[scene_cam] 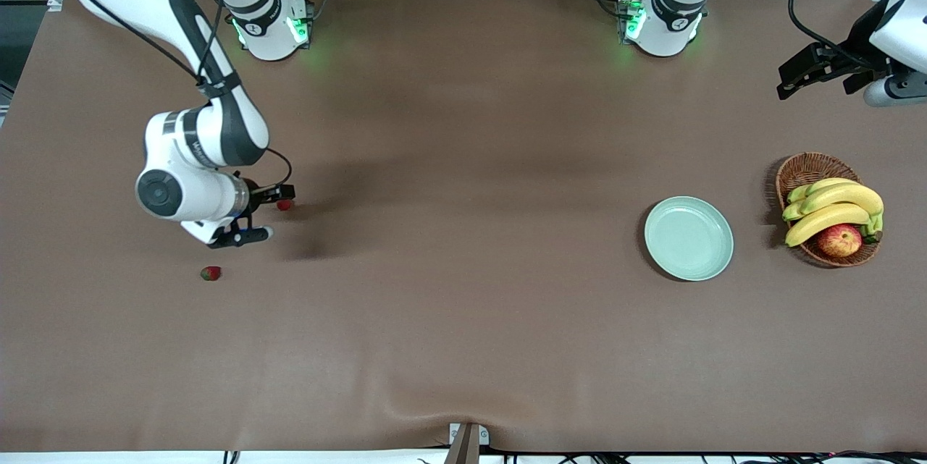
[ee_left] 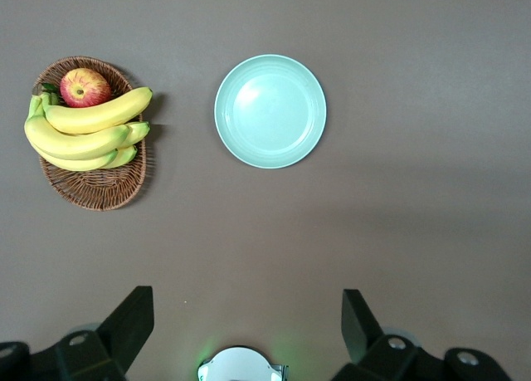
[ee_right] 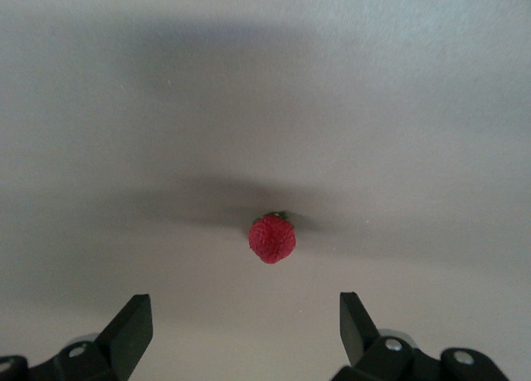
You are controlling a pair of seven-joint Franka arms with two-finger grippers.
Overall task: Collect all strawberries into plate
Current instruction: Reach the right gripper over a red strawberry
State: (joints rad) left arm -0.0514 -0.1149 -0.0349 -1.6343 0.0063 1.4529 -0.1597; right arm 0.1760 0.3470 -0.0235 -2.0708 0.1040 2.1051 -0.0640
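Since the plate (scene_cam: 689,238) lies bare near the left arm's end of the bench (scene_cam: 463,319), no berry has been collected so far. Two strawberries show at the right arm's end: one (scene_cam: 284,205) beside the right pincer (scene_cam: 264,214), which is spread wide and low over the bench, another (scene_cam: 211,273) closer to the front edge. A third is not visible. The left pincer (scene_cam: 822,73) waits, spread, high over the corner by its base. A wicker basket (scene_cam: 804,171) of bananas (scene_cam: 833,207) and an apple (scene_cam: 839,240) sits beside the plate. Brown cloth covers the bench, rumpled at the front edge.

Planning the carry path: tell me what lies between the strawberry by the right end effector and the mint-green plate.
Nothing: front view shows only bare brown tabletop between that small red strawberry and the round mint-green plate.
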